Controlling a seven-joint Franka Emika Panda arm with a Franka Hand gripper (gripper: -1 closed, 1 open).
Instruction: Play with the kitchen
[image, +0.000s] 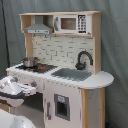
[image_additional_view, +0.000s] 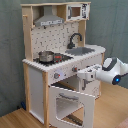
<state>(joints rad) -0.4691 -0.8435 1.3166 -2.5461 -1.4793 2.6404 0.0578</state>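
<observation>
Here the gripper sits mid-frame against the play kitchen, above its open oven door; finger state unclear.

Grey curtain bkgd; wood floor.

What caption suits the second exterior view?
Franka arm's gripper at the toy kitchen's front edge, above its open oven door; small pot on the stovetop.

The arm is glossy white with rounded, bulbous shells and dark seams between its segments. In the second exterior view a small blue light glows low on its wrist housing. Its tool is a boxy white block, also seen in the first exterior view.
</observation>
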